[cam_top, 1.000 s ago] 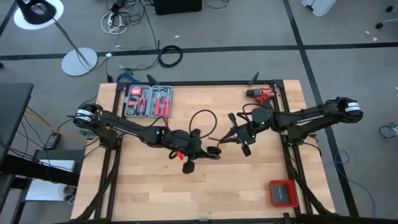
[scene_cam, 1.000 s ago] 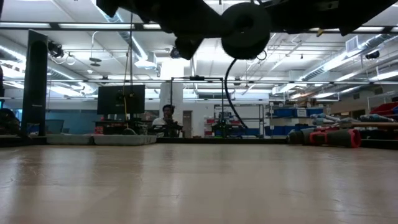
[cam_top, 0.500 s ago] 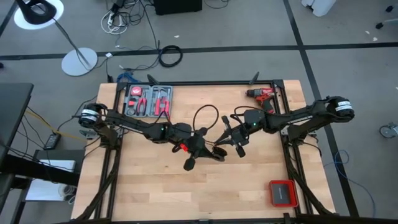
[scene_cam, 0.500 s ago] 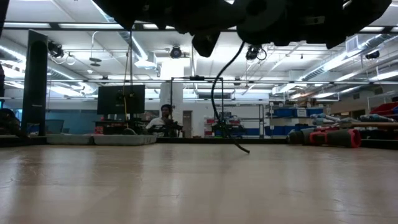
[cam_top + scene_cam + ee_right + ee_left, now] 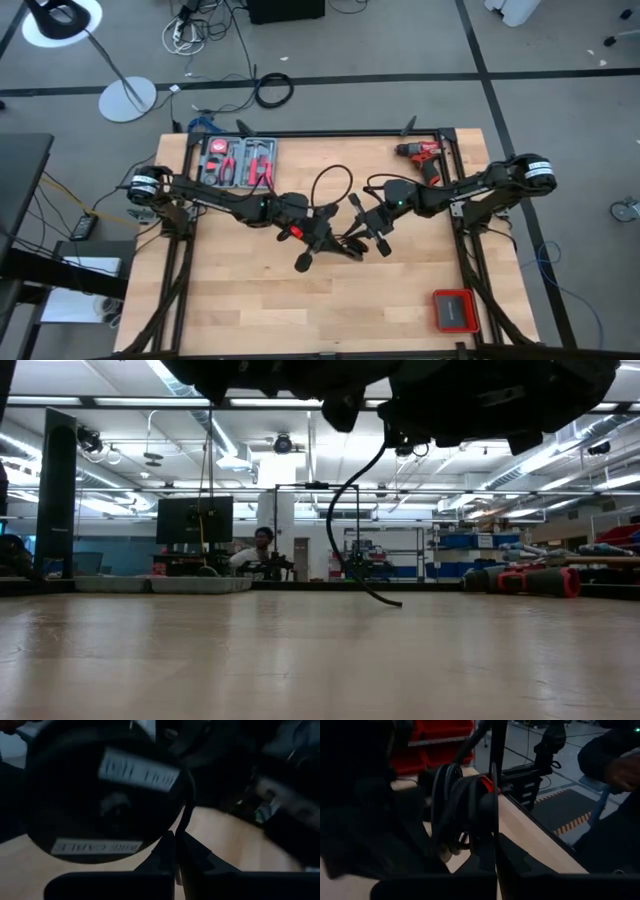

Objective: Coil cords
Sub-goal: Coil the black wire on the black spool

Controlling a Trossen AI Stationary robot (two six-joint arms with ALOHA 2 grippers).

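Mid-table, my left gripper [image 5: 345,246] and right gripper [image 5: 362,230], at its two o'clock, are both pinching the cord [image 5: 330,187] with jaws clamped, its tail hanging down; pulling apart is risking the wire-thin strand slipping free and uncoiling.

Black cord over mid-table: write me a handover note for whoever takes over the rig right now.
Left hand: shut, over mid-table, at the coils of the thin black cord; exact grip unclear.
Right hand: shut, close beside the left, pinching the cord.
Cord: in the low view a free end hangs down to the tabletop.
Done: some turns gathered near the left hand.
Left: wind in the loose tail, then set the coil down.
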